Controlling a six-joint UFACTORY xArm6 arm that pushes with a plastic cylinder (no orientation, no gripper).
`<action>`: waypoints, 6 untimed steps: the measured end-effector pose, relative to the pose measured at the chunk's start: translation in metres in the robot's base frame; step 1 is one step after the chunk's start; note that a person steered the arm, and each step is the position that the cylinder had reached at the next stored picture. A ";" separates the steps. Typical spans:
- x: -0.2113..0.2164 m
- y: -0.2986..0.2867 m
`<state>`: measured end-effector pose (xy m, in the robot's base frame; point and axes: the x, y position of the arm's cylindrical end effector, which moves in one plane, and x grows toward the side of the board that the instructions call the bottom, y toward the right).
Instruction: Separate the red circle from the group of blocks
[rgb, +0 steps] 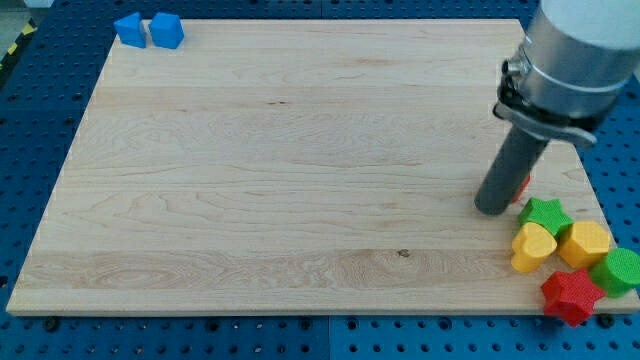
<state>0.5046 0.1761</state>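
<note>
Blue blocks: two (127, 29) (166, 30), far left of wooden board (270, 170). Red circle (521, 184) mostly hidden, touching my tip (491, 208). Near right: green star (546, 214), yellow heart (531, 247), yellow hexagon (584, 243), green cylinder (621, 269), red star (571, 294). Blue pegboard (40, 140) around.

The pale wooden surface (280, 170) fills most of the frame. At its upper left lie two blue blocks (148, 30) side by side. At the lower right cluster a green star (546, 214), a yellow block (532, 247), a second yellow block (585, 243), a green block (619, 270) and a red star (571, 296). A sliver of the red circle (523, 185) shows just above them, mostly hidden.
</note>
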 end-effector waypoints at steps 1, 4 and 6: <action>-0.043 0.000; -0.172 -0.002; -0.189 0.081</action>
